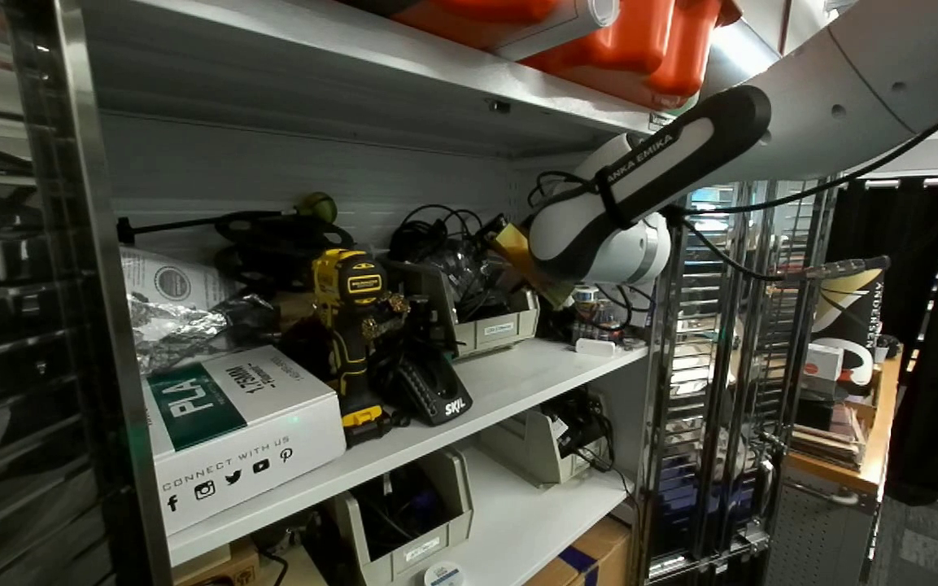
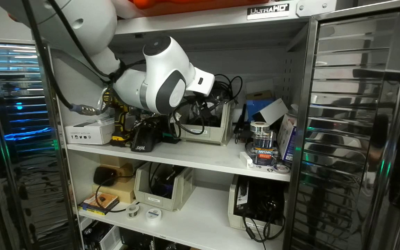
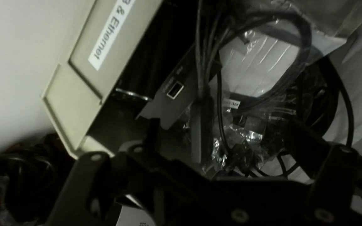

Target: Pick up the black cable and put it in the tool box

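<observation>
Gripper (image 3: 222, 125) hangs at pale bin (image 3: 74, 103) (legible on label (image 3: 109, 36): "Ethernet"), fingers (image 3: 152, 135) apart. Black cables (image 3: 331, 81) loop in and above bin, with clear plastic bag (image 3: 262, 67); which one task means, cannot tell. In both exterior views, bin on shelf (image 2: 203, 154), yellow-black drill (image 1: 345, 285) left, arm (image 2: 167, 76) near.

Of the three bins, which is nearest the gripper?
The highest bin, its label ending in "Ethernet"; the wrist view shows it ahead of the gripper, while the other two bins stand lower.
</observation>
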You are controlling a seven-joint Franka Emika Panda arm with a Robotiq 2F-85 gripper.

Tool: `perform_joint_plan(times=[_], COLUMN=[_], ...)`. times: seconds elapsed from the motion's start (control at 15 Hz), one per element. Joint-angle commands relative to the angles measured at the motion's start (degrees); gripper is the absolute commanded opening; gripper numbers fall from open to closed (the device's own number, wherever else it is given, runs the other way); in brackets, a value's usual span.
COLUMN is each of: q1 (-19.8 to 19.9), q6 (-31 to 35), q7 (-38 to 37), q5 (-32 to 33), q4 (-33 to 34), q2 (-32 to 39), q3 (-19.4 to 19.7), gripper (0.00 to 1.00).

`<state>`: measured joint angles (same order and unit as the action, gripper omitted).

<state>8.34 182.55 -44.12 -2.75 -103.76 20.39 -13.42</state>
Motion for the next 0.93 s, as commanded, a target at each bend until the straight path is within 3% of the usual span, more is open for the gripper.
perform_joint_plan(times=[0.0,0.27,0.53,0.73,0.87], q1=[11.86,25.07,36.94,43.05,45.25], q6=[-3.73,-10.72,-24.66,-39.33,-49.46], q7=[7.62,17.45,29.74,38.14,41.6], q5=[-2.22,-8.43,-19.08,-26.88,-29.34], q4=[-4.82,-8.12,-9.99,-10.25,-10.23], q2=[-4.32,-7.02,-11.64,-16.99,-20.77], q3=[-13.83,-27.82,-37.35,-39.16,-37.87], gripper=[1.0,1.0,1.0,1.0,1.0])
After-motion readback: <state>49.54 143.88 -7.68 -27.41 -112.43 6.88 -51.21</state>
